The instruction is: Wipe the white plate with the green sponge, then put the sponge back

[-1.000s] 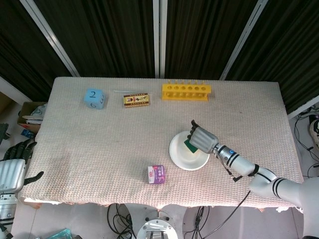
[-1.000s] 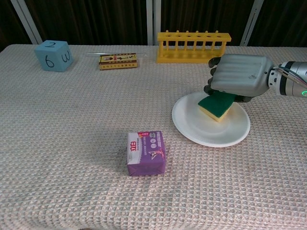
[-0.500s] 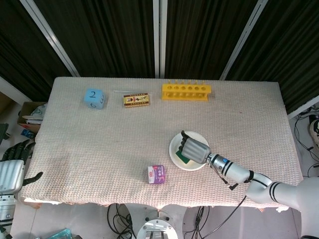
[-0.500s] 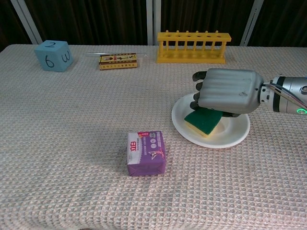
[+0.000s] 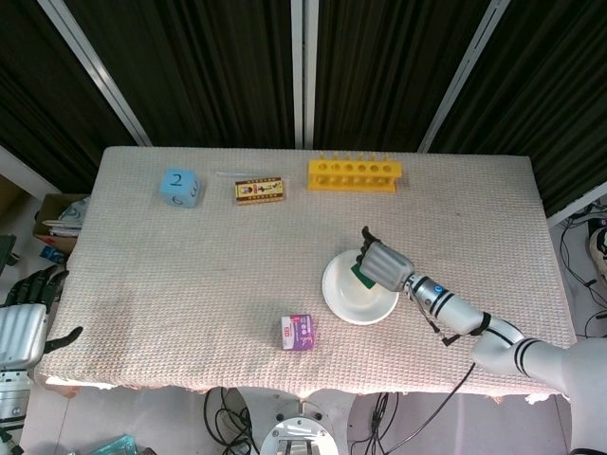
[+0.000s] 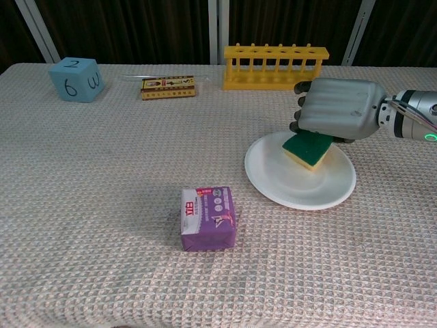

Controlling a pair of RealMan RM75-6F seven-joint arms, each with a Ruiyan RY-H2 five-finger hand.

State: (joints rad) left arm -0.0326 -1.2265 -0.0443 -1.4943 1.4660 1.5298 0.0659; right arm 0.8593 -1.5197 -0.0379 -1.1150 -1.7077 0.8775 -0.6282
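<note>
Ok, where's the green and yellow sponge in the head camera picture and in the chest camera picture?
Head view: the green and yellow sponge is a green sliver under the right hand, on the far half of the round white plate.
Chest view: sponge right of centre, held by that hand over the plate.
Shared landmark: the yellow test-tube rack beyond the plate.

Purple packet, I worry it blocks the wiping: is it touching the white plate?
No. In the chest view the purple packet lies apart from the white plate, with bare tablecloth between them.
</note>
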